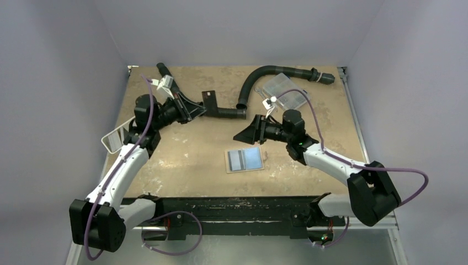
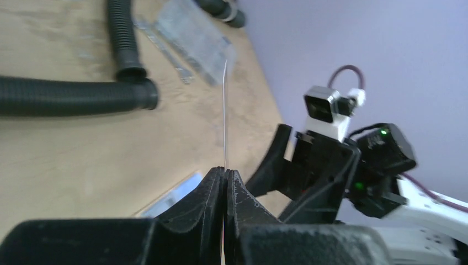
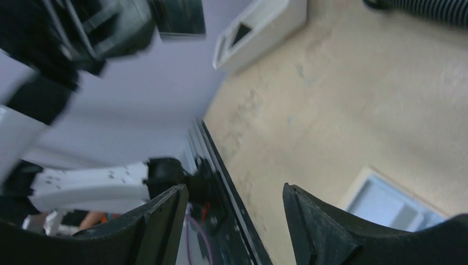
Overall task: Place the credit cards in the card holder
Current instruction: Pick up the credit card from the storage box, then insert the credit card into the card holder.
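The card holder (image 1: 245,159) lies open on the table, tan-rimmed and pale blue inside, its left half greyer. My left gripper (image 1: 201,110) is shut on a dark credit card (image 1: 208,99) and holds it in the air, behind the holder and a little to its left. In the left wrist view the card (image 2: 225,110) shows edge-on as a thin line rising from the shut jaws of that gripper (image 2: 225,170). My right gripper (image 1: 238,135) is open and empty, just above and left of the holder. The right wrist view shows its gripper (image 3: 234,189) with jaws wide and the holder (image 3: 386,204) at lower right.
A black corrugated hose (image 1: 223,112) lies behind the left gripper, and a curved one (image 1: 276,70) at the back. A clear plastic compartment box (image 1: 284,91) sits back right. A white oblong tray (image 1: 114,138) leans at the table's left edge.
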`<state>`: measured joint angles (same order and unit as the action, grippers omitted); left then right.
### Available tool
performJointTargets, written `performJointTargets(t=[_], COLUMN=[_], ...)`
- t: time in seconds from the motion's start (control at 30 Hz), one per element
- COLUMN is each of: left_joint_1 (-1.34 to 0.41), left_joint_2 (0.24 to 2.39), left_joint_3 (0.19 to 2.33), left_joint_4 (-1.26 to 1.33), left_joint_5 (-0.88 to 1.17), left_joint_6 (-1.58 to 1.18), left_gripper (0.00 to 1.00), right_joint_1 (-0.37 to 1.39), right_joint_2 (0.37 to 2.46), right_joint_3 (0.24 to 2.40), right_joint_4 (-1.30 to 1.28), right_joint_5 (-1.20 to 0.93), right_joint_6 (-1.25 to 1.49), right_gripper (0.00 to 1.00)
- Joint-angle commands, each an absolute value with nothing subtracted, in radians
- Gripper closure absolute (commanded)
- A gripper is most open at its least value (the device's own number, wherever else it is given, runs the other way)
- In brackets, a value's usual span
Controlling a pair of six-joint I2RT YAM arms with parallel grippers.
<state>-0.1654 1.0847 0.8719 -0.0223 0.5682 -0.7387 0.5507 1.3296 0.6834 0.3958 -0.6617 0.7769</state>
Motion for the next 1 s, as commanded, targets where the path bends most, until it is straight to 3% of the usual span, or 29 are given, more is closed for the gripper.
performJointTargets(t=[0.0,0.17,0.5,0.6,0.63,0.67,0.77,0.83,0.9,0.97], left_joint_1=[-0.254,-0.368,-0.484,-0.505,-0.506,-0.506,-0.505,-0.506,-0.508,-0.519], left_joint_2=[1.076,1.11,1.192,1.212,1.221,1.23,1.298,1.361,1.398,1.426], left_joint_3=[0.739,0.64,0.564,0.559,0.563,0.575,0.71,0.789,0.798,0.774], left_joint_4=[0.498,0.708,0.919,0.907,0.862,0.78,0.183,-0.101,-0.134,-0.001], left_joint_5=[0.685,0.664,0.649,0.647,0.646,0.648,0.526,0.434,0.46,0.574], left_joint_6=[-1.044,-1.158,-1.235,-1.221,-1.205,-1.173,-0.903,-0.746,-0.681,-0.706], left_gripper=[1.0,1.0,1.0,1.0,1.0,1.0,0.69,0.6,0.57,0.57], right_joint_1=[0.476,0.447,0.428,0.425,0.421,0.413,0.386,0.383,0.382,0.382], right_joint_2=[1.288,1.25,1.226,1.218,1.213,1.205,1.165,1.178,1.24,1.304], right_joint_3=[0.612,0.618,0.604,0.582,0.579,0.586,0.657,0.721,0.757,0.789], right_joint_4=[0.792,0.803,0.86,0.887,0.853,0.783,0.291,-0.058,-0.262,-0.392], right_joint_5=[-0.745,-0.725,-0.716,-0.726,-0.73,-0.74,-0.69,-0.563,-0.481,-0.542], right_joint_6=[1.053,1.076,1.145,1.169,1.157,1.115,0.812,0.561,0.408,0.318], right_gripper=[0.27,0.31,0.56,0.77,0.92,1.0,1.0,1.0,1.0,1.0])
